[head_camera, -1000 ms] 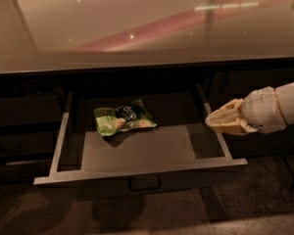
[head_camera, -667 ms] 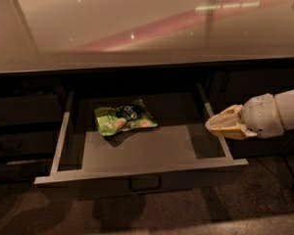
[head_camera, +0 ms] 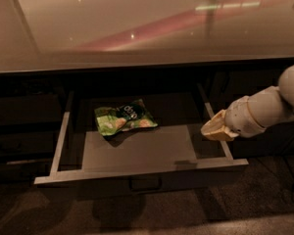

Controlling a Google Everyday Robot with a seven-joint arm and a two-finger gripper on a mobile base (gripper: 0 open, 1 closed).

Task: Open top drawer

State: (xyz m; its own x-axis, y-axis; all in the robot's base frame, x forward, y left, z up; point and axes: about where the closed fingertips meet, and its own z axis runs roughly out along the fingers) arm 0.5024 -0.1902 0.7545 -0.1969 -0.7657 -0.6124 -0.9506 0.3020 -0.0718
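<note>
So the top drawer point(head_camera: 137, 170) sits pulled well out from under the bench point(head_camera: 137, 28), which has a glossy pale top with some pinkish reflections on it. You can see the grey inner floor and both pale rails, the left rail point(head_camera: 60, 136) and the right rail point(head_camera: 215, 126). The drawer's little dark handle point(head_camera: 146, 184) is centred on the near front, just under the rim.

Inside, a green snack bag point(head_camera: 125, 117) lies flat toward the far left part of the floor, a bit crumpled. The near half of the floor is bare.

The white arm point(head_camera: 264, 109) comes in from the right edge, and the tan end effector point(head_camera: 216, 129) sits right at the right rail, around the middle of its length, tip pointing left. It's pressed together, and it's not on the handle.
</note>
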